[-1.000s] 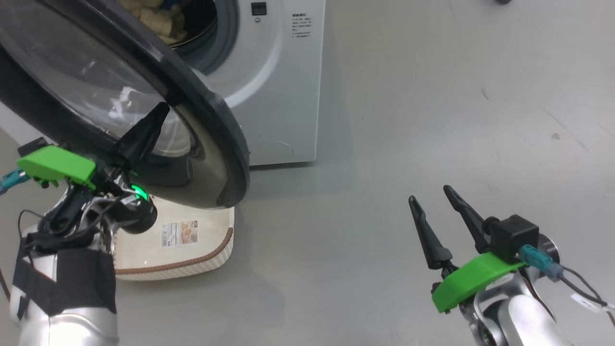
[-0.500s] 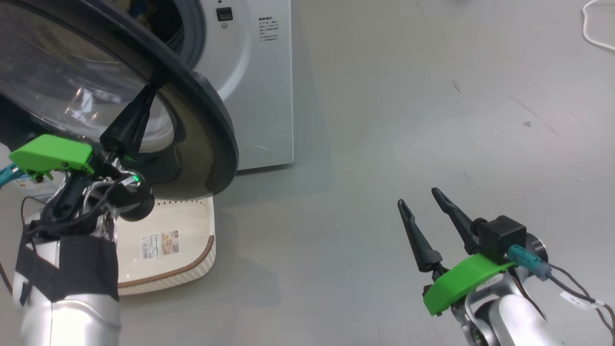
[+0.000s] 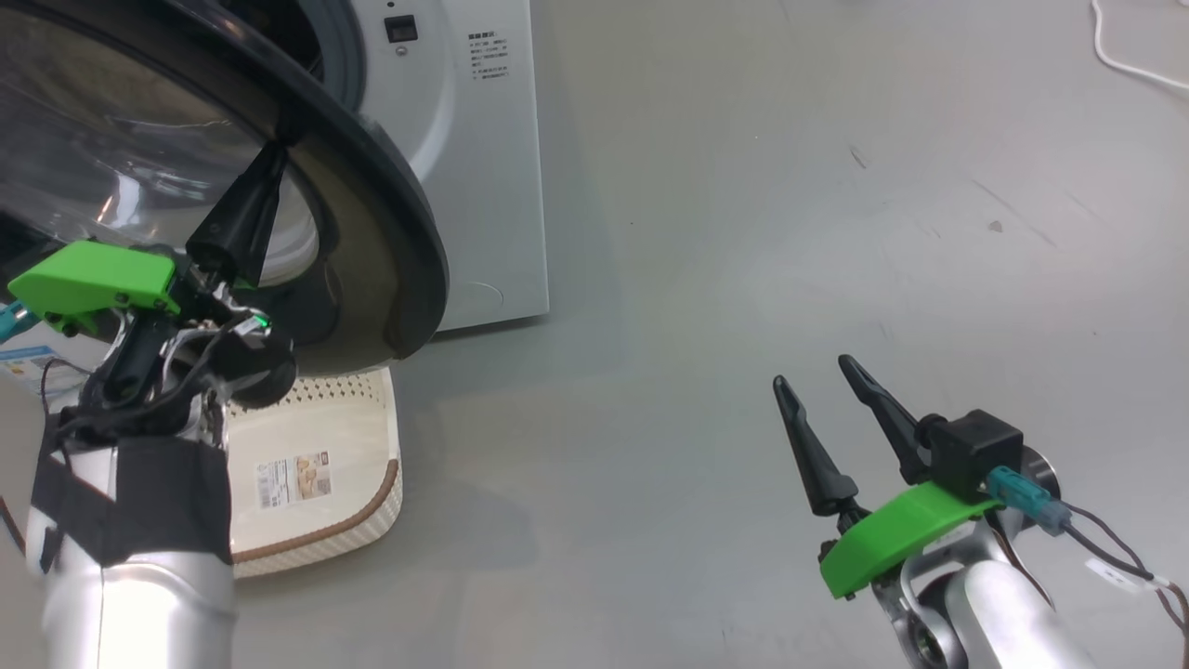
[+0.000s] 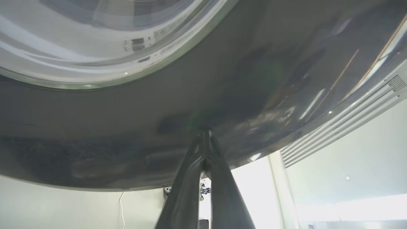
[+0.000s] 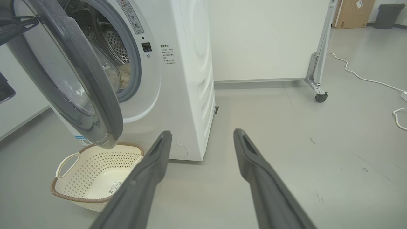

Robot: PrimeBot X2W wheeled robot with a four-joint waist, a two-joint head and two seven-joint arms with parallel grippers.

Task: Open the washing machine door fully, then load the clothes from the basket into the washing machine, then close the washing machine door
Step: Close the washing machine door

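We face the washing machine [image 5: 190,79], its door [image 3: 372,204] standing half open. The door's glossy rim lies straight ahead of our left pincer [image 4: 205,133], which is closed on nothing with its tips touching the rim. That arm is nearer, so the closing push looks its job. The empty basket [image 5: 95,165] sits under the door, seemingly clear. The clothes [image 5: 123,78] lie in the drum [image 5: 111,41]. Our right pincer [image 3: 812,371] is spread wide, empty, well apart.
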